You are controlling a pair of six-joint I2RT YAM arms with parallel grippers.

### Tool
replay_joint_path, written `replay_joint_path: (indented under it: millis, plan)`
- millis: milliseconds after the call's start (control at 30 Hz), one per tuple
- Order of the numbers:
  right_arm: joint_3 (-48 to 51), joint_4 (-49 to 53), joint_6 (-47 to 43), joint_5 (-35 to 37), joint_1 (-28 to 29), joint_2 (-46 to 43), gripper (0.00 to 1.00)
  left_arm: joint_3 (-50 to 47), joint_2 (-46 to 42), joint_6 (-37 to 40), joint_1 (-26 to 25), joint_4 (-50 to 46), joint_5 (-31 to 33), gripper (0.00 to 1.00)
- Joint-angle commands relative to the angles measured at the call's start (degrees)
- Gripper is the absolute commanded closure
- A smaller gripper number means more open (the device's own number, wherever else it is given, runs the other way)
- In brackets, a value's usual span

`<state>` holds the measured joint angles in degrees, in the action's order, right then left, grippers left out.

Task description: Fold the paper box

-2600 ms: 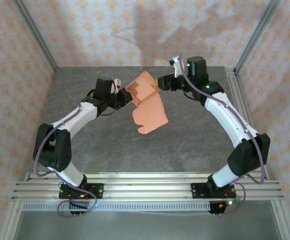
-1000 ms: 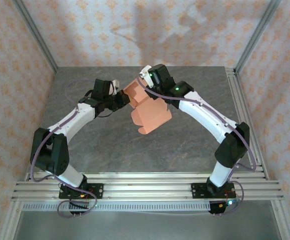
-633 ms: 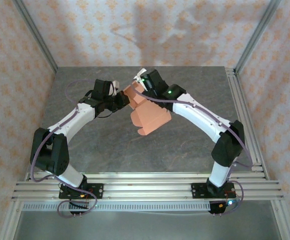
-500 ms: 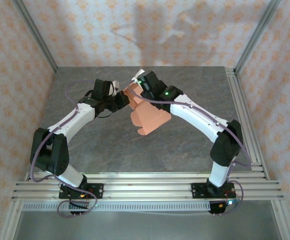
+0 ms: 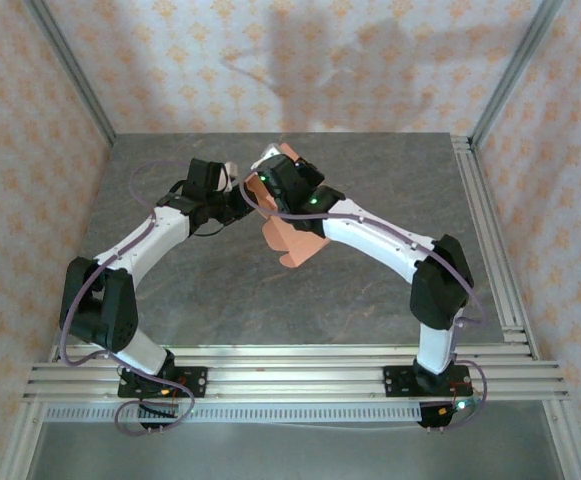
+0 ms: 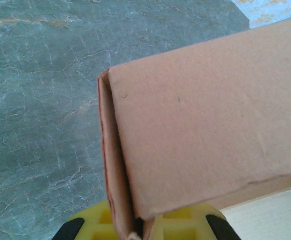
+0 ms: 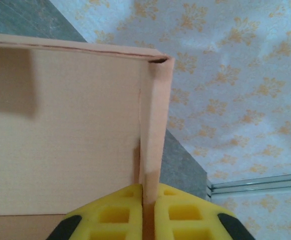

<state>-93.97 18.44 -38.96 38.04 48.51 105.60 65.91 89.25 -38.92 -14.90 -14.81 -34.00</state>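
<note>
Fold in progress: left tool (image 6: 137, 227) and right tool (image 7: 149, 205) each clamp a paper box (image 5: 292, 245) panel above the tabletop (image 5: 170, 290); next move likely squares that wall

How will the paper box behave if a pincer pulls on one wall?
Probably light: the paper box is held only by thin walls pinched in the left pincer and right pincer. Likely bendable, not stiff: its walls look like single thin card, folded at creases. A hard pull may crease or tear it.
</note>
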Motion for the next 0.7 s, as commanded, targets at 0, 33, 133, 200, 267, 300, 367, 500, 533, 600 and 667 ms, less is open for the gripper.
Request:
replay_joint_path:
  millis: [0, 33, 133, 200, 267, 300, 367, 500, 533, 600, 667]
  plan:
    - [1.58, -3.06, -3.4, 3.82, 0.62, 2.05, 0.99, 2.38, -2.84, 1.21, -0.57, 0.84, -1.95, 1.0]
    - [2.02, -4.27, -4.31, 4.65, 0.73, 2.18, 1.0, 2.32, -2.93, 1.15, -0.62, 0.85, -1.88, 1.0]
    - [4.56, -9.91, -7.72, 7.11, 1.03, 2.41, 1.0, 2.38, -3.12, 0.65, -0.57, 0.75, -1.77, 1.0]
    - [6.36, -13.94, -9.73, 8.44, 1.19, 2.59, 1.0, 2.44, -3.13, 0.34, -0.57, 0.75, -1.88, 1.0]
    - [8.4, -18.8, -12.47, 9.92, 1.31, 2.74, 1.0, 2.56, -3.12, -0.01, -0.57, 0.83, -1.91, 1.0]
    - [9.6, -22.01, -14.23, 10.86, 1.31, 3.04, 1.0, 2.64, -3.12, -0.23, -0.62, 0.83, -2.03, 1.0]
    - [11.08, -27.58, -17.33, 12.79, 1.3, 3.69, 1.0, 2.89, -3.03, -0.5, -0.57, 0.7, -2.21, 1.0]
    - [12.55, -36.3, -22.49, 15.24, 1.26, 5.83, 1.0, 3.33, -3.09, -0.85, -0.56, 0.75, -2.52, 1.0]
    - [12.18, -36.58, -22.63, 15.7, 1.36, 6.43, 1.0, 3.35, -3.12, -0.9, -0.66, 0.75, -2.65, 1.0]
    - [11.48, -36.88, -22.3, 16.31, 1.39, 7.42, 1.0, 3.39, -3.19, -0.83, -0.9, 0.72, -2.53, 1.0]
    - [10.56, -36.87, -21.63, 17.28, 1.4, 7.97, 1.0, 3.28, -3.34, -0.81, -1.07, 0.66, -2.3, 1.0]
